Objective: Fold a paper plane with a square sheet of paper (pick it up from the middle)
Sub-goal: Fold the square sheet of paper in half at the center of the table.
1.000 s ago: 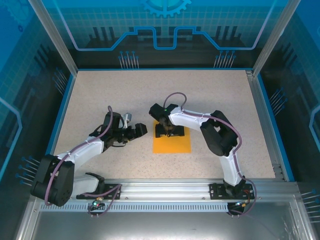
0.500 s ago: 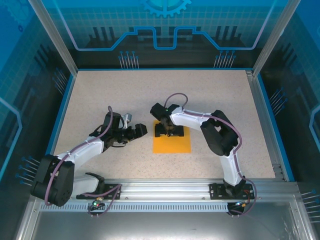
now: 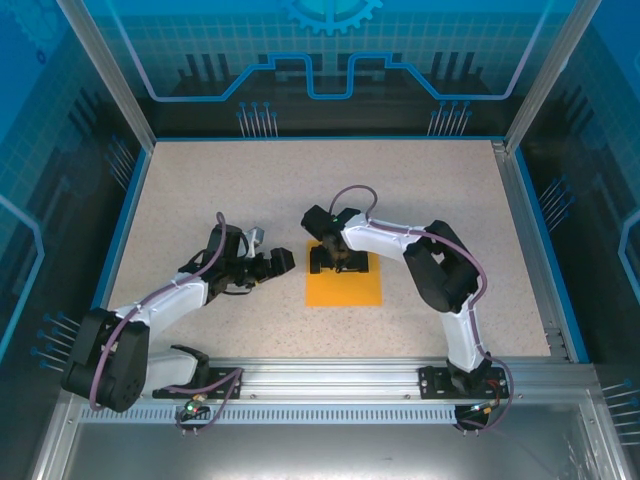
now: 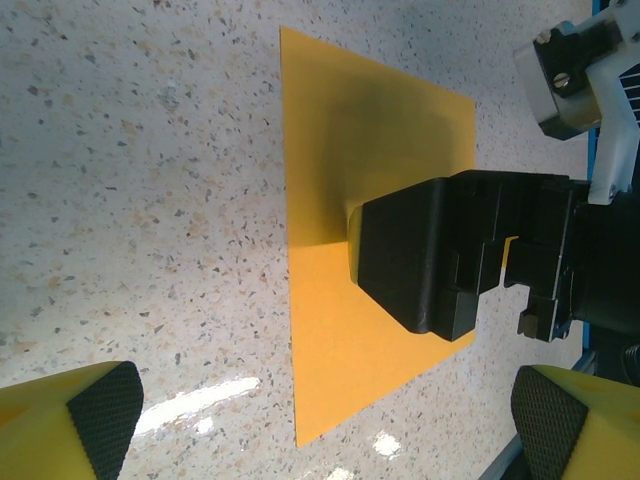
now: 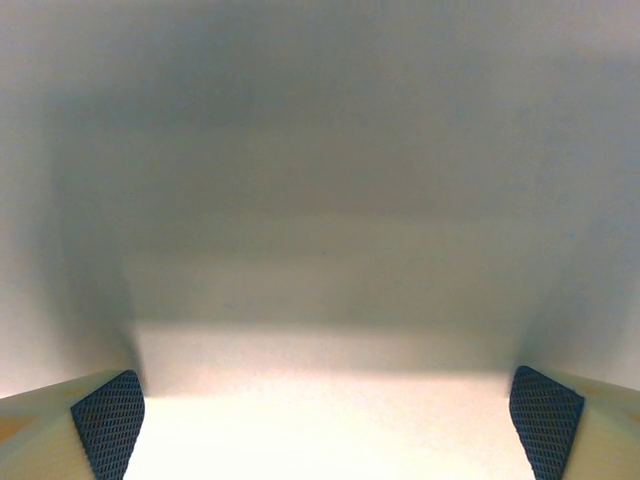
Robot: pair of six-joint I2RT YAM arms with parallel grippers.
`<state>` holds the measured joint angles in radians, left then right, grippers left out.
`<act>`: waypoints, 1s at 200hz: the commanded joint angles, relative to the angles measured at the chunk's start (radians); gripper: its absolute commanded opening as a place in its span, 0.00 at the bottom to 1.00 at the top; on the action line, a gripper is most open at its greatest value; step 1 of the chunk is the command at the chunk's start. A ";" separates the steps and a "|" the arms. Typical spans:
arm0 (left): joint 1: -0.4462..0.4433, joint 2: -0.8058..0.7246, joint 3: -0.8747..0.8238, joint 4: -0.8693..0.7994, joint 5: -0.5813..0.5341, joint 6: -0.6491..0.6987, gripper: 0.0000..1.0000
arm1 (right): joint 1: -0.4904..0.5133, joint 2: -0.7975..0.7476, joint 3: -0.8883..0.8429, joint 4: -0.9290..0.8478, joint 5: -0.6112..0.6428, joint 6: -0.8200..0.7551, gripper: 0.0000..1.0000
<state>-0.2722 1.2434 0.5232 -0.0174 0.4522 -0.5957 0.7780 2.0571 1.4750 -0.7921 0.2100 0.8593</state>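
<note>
Plainly, one thin bright-orange sheet of paper lies flat on the speckled beige table, a little below the middle of the top view. Two white-and-black robot arms reach toward it, the left arm from the lower left of the frame and the right arm from the lower right. Each arm carries one two-finger gripper.

The right gripper sits over the upper left part of the sheet, across its top edge. In the left wrist view its black body stands low over the orange paper and throws a dark shadow on it. In the right wrist view its two cross-hatched black pads sit in the lower corners of the frame, spread as wide as they go. Between them is a pale, blurred surface close to the lens. Whether the fingertips touch the paper cannot be told, and nothing is clamped.

The left gripper hangs just left of the sheet, apart from it. Its yellow fingers with black pads show in the lower corners of the left wrist view, also spread wide and holding nothing.
</note>
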 commanded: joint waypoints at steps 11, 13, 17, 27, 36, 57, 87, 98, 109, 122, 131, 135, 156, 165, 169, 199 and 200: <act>-0.010 0.013 0.028 -0.002 0.039 0.023 0.99 | -0.014 -0.013 -0.021 -0.012 0.027 0.015 0.99; -0.010 0.013 0.028 -0.003 0.039 0.023 0.99 | -0.014 -0.012 -0.023 -0.011 0.030 0.017 0.99; -0.010 0.013 0.029 -0.002 0.040 0.023 0.99 | -0.014 -0.007 -0.028 -0.009 0.029 0.019 0.99; -0.012 0.013 0.026 -0.002 0.040 0.023 0.99 | -0.015 0.007 -0.036 -0.009 0.024 0.025 0.99; -0.014 0.015 0.027 -0.001 0.038 0.022 0.99 | -0.016 0.024 -0.037 -0.019 0.025 0.032 0.99; -0.013 0.015 0.026 -0.002 0.039 0.022 0.99 | -0.016 0.052 -0.063 -0.005 0.010 0.041 0.99; -0.015 0.014 0.024 -0.002 0.038 0.020 0.99 | -0.016 0.088 -0.096 0.052 -0.055 0.033 0.98; -0.015 0.014 0.024 -0.001 0.039 0.020 0.99 | -0.016 0.099 -0.110 0.080 -0.077 0.032 0.96; -0.015 0.014 0.025 -0.002 0.039 0.020 0.99 | -0.016 0.108 -0.112 0.083 -0.081 0.031 0.95; -0.015 0.012 0.026 -0.001 0.037 0.022 0.99 | -0.016 0.111 -0.109 0.075 -0.077 0.024 0.94; -0.015 0.011 0.026 -0.004 0.037 0.021 0.99 | -0.016 0.105 -0.108 0.070 -0.069 0.017 0.92; -0.015 0.011 0.025 -0.004 0.038 0.022 0.99 | -0.015 0.100 -0.108 0.068 -0.066 0.014 0.92; -0.015 0.011 0.024 -0.007 0.039 0.023 0.99 | -0.016 0.073 -0.106 0.065 -0.057 0.006 0.91; -0.015 0.013 0.024 -0.006 0.038 0.023 0.99 | -0.016 0.066 -0.103 0.064 -0.053 0.003 0.87; -0.015 0.014 0.025 -0.007 0.037 0.023 0.99 | -0.018 0.064 -0.101 0.064 -0.053 0.003 0.86; -0.015 0.014 0.028 -0.011 0.037 0.025 0.99 | -0.018 0.050 -0.079 0.052 -0.050 -0.014 0.84; -0.015 0.014 0.028 -0.012 0.036 0.025 0.99 | -0.017 0.049 -0.080 0.052 -0.051 -0.014 0.84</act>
<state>-0.2798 1.2449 0.5232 -0.0174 0.4660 -0.5957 0.7712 2.0476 1.4284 -0.7471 0.2016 0.8631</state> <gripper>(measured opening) 0.987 0.862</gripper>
